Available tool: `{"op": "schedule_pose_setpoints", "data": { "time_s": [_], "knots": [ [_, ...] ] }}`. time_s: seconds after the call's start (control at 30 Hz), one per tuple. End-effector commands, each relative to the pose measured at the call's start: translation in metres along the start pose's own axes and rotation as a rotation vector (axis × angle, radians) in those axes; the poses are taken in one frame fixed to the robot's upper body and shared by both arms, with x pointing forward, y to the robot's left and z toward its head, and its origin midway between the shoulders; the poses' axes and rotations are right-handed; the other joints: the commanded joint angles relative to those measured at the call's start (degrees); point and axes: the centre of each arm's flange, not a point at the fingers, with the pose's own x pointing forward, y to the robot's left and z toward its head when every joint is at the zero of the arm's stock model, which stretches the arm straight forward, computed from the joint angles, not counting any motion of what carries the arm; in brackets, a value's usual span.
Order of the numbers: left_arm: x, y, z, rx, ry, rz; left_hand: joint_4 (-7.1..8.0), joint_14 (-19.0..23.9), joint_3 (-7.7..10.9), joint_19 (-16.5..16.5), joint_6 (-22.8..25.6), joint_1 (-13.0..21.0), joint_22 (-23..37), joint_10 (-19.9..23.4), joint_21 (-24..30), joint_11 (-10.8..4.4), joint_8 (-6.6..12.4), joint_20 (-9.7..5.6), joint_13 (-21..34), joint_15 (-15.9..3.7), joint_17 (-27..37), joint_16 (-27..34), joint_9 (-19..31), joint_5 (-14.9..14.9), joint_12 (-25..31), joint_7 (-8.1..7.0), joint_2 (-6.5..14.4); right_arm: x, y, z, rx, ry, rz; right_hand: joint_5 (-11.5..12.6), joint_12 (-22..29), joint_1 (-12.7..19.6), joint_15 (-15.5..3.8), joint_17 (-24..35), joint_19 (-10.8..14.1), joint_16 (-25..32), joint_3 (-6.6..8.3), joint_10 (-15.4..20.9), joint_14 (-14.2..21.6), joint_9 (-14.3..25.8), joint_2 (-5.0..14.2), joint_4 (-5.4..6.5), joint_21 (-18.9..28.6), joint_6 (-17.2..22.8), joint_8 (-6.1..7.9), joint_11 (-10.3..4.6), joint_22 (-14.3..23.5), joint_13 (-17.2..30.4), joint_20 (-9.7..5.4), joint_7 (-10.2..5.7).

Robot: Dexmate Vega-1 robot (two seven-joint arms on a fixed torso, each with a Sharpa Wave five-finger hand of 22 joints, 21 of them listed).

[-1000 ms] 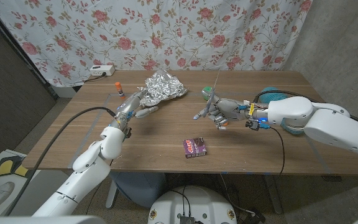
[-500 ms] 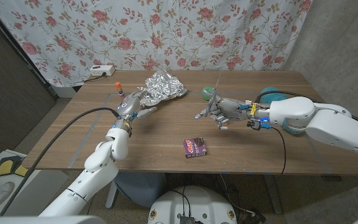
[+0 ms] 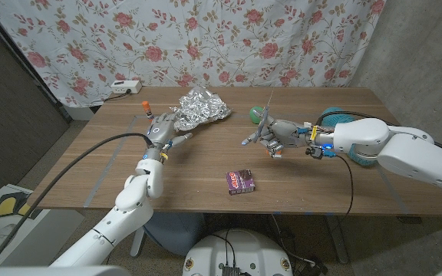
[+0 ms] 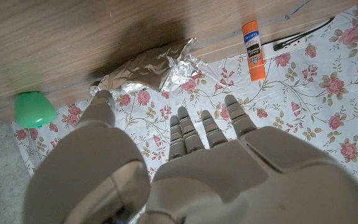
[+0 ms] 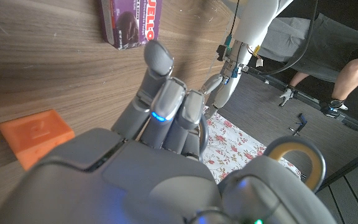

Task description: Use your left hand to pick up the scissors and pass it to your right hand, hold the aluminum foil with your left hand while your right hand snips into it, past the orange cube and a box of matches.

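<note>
Silver foil [image 3: 201, 107], orange cube [image 5: 36, 134], floral curtain [image 3: 206, 38]

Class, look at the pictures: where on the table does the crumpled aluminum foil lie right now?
In the head view the aluminum foil lies at the table's far side, left of centre, just beyond the left hand, with a green object to its right.

A wooden worktop [image 3: 206, 165] has open bare surface between the left robot hand [image 3: 159, 130] and the right robot hand [image 3: 271, 136]. The crumpled aluminum foil [image 3: 200, 107] lies near the far edge, just beyond the left robot hand, with a glue stick [image 3: 146, 109] beside it. A green object [image 3: 256, 115] sits behind the right robot hand. A small purple box [image 3: 240, 181] lies alone on the near middle of the worktop.
</note>
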Motion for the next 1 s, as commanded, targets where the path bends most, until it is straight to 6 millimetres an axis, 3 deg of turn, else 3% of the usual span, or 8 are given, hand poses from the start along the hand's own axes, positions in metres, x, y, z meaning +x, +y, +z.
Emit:
{"op": "schedule_pose_setpoints", "data": {
  "time_s": [0.03, 0.3, 0.7, 1.0],
  "knots": [
    [0.006, -0.005, 0.005, 0.122, -0.012, 0.016, -0.63, 2.59, 0.16, 1.38, 2.78, 1.90, 0.15, 3.03, 0.02, -0.92, 0.47, -0.43, -0.26, -1.72, -0.10, 0.70, 0.17, 0.37, 0.93, -1.96, 0.40, 0.002, -0.002, 0.000, 0.009, -0.009, -0.008, -0.21, 0.08, 0.59, 0.19, 0.10, 0.06, -0.03, -0.07, 0.06, -0.24, 0.23, 0.55, 0.39, 0.05, 4.76, 0.10, -0.24, 0.26, 0.18, -0.07, 6.52],
    [0.012, -0.008, 0.009, 0.212, -0.010, -0.008, -0.89, 2.97, 0.05, 2.19, 4.04, 2.69, 0.14, 4.28, 0.08, -1.35, 0.58, -1.10, -0.44, -1.98, -0.22, 0.60, 0.17, 0.40, 1.14, -2.51, 0.28, 0.003, -0.003, 0.001, 0.014, -0.009, -0.014, -0.48, 0.06, 0.70, 0.19, 0.09, 0.22, -0.04, -0.09, -0.21, -0.25, 0.28, 0.75, 0.42, -0.18, 4.77, 0.04, -0.24, -0.41, 0.17, 0.16, 6.51],
    [0.023, -0.008, 0.016, 0.313, 0.005, -0.063, -0.81, 0.88, -0.51, 1.32, 1.78, 3.30, 0.13, 2.33, -0.68, -1.34, -0.89, -0.80, -0.55, -1.19, -0.25, -0.54, 0.19, 0.44, -0.04, -2.15, -0.26, 0.005, -0.007, -0.002, 0.032, -0.018, -0.009, -0.74, 0.06, 0.79, 0.19, 0.07, 0.27, -0.06, -0.03, -0.27, -0.30, 0.46, 1.13, 0.45, -0.21, 5.50, 0.27, -0.31, -0.79, 0.16, 0.06, 6.55],
    [0.029, -0.010, 0.018, 0.322, 0.007, -0.066, -0.75, 0.74, -0.63, 1.20, 1.82, 3.43, 0.14, 2.35, -0.82, -1.44, -0.95, -0.74, -0.56, -1.20, -0.24, -0.63, 0.20, 0.47, -0.12, -2.20, -0.26, 0.004, -0.009, -0.003, 0.035, -0.021, -0.015, -0.85, 0.08, 0.86, 0.18, 0.08, 0.21, -0.05, 0.00, -0.18, -0.21, 0.59, 1.41, 0.46, -0.06, 6.00, 0.37, -0.34, -0.66, 0.16, 0.05, 6.54]
  ]
}}
